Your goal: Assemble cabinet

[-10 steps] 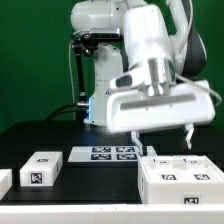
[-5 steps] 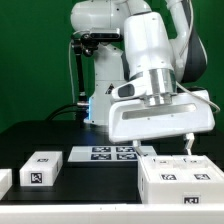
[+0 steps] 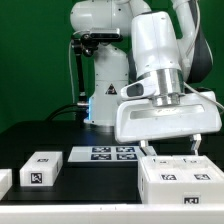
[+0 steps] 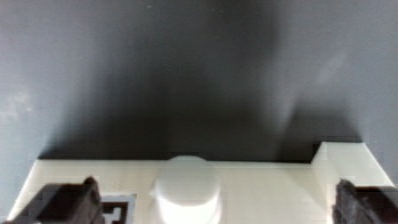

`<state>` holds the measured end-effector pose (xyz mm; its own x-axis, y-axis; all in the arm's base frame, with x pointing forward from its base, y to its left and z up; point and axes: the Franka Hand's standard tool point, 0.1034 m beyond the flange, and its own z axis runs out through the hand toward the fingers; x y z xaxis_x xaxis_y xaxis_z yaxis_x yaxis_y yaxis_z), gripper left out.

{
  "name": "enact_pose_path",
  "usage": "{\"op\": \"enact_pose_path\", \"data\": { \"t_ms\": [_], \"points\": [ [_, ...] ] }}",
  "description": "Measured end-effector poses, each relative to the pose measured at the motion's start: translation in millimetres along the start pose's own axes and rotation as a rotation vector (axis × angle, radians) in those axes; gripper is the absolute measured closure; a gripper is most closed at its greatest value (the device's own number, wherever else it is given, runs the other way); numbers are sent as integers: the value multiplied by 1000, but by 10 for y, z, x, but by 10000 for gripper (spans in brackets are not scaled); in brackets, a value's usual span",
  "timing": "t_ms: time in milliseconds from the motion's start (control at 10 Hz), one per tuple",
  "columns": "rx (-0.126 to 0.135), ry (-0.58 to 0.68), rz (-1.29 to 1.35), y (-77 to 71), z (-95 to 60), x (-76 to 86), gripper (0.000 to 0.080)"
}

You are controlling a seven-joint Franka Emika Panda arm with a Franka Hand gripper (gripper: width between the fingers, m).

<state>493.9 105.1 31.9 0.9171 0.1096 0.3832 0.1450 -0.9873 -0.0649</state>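
Risk: judged from this pose, a descent slightly off line could press a tip against the cabinet's far side and shove or tip the box. Closing on a shallow hold could let it twist or slip.
Tool: the tool (image 3: pixel 171 150) has its jaws spread wide, with the cabinet's white rounded knob between them and nothing held.
Contact: its tips are down past the far top edge of the cabinet; the wrist view is blurred, so I cannot tell whether they touch, though they look just clear.
Cabinet: the cabinet (image 3: pixel 180 182) sits right beside the tool's tips on the worktop (image 3: pixel 45 140), a tagged face toward the exterior camera.
Marker board: the marker board (image 3: pixel 110 153) lies flat just beside the cabinet, on the exterior view's left of it.
Small tagged block: the small tagged block (image 3: pixel 42 168) stands beyond the marker board, well apart from the cabinet.
Edge piece: another white piece (image 3: pixel 4 180) lies farthest from the cabinet, cut off by the frame.
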Motion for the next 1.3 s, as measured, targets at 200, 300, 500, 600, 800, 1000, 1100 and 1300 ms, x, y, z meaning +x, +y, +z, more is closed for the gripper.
{"op": "enact_pose_path", "data": {
  "t_ms": [200, 300, 500, 600, 800, 1000, 1100, 1300],
  "points": [
    [-4, -2, 12, 36, 160, 29, 151],
    [-3, -1, 16, 30, 174, 52, 151],
    [-3, -5, 21, 44, 224, 42, 151],
    [-3, -8, 17, 52, 226, 38, 151],
    [-6, -10, 17, 80, 226, 34, 151],
    [-5, -11, 17, 78, 227, 32, 151],
    [-5, -11, 17, 78, 228, 31, 272],
    [-5, -11, 17, 78, 228, 31, 408]
  ]
}}
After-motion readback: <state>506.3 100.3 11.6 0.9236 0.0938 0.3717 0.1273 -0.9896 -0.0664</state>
